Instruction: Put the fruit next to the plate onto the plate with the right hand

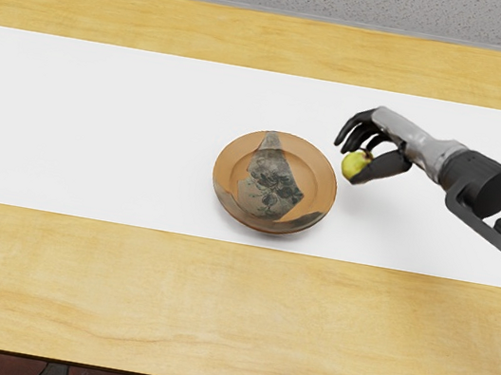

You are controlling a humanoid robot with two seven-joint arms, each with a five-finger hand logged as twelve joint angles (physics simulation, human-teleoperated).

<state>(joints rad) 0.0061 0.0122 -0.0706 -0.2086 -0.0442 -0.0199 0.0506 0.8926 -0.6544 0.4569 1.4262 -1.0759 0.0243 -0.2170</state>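
In the head view, you see the right hand gripping the fruit, its fingers curled over it. The fruit is just beside the right rim of the plate on the bench.

My right hand comes in from the right edge, dark fingers curled round a small yellow-green fruit. The fruit sits at the right rim of the plate; I cannot tell whether it is lifted or resting. Brown plate, dark pattern, on a white strip across the wooden table.
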